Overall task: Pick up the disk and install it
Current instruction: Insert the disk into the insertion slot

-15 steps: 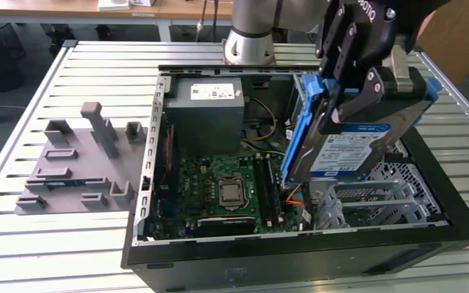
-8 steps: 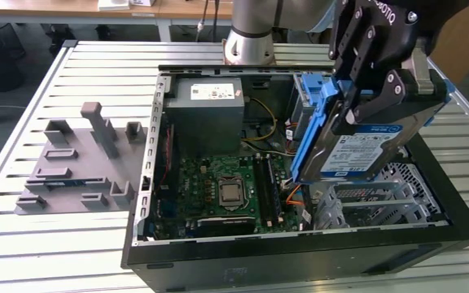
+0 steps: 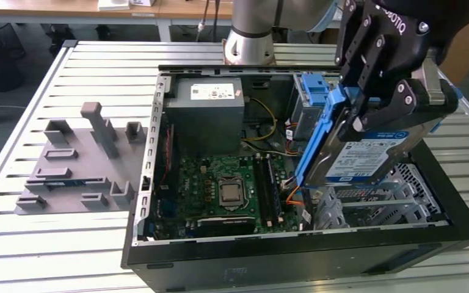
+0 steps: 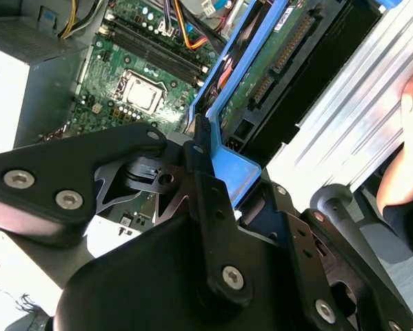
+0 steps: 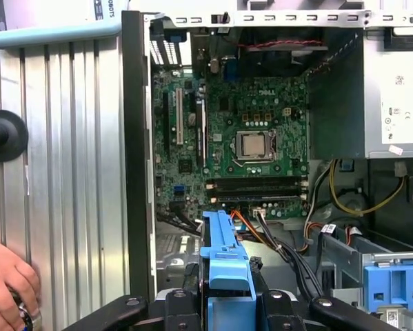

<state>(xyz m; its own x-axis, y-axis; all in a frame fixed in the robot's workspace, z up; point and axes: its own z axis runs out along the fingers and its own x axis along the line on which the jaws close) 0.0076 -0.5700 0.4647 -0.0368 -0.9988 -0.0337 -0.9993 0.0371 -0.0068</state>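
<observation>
The disk (image 3: 369, 155), a silver-grey drive with a blue-and-white label in a blue plastic carrier (image 3: 320, 137), hangs tilted on edge above the right side of the open computer case (image 3: 300, 259). My gripper (image 3: 389, 107) is shut on its upper end, above the metal drive cage (image 3: 381, 201). In the second wrist view the carrier (image 4: 227, 162) and the disk's green circuit board (image 4: 275, 58) run away from the gripper (image 4: 203, 155). In the first wrist view the carrier (image 5: 223, 255) sticks out from the gripper (image 5: 227, 303) over the case's cables.
The case holds a green motherboard (image 3: 226, 189), a grey power supply (image 3: 206, 113) and a blue-latched bay (image 3: 312, 91). A grey fixture block (image 3: 80, 165) sits on the slatted table at the exterior view's left. A person's hand (image 5: 6, 283) rests on the table beside the case.
</observation>
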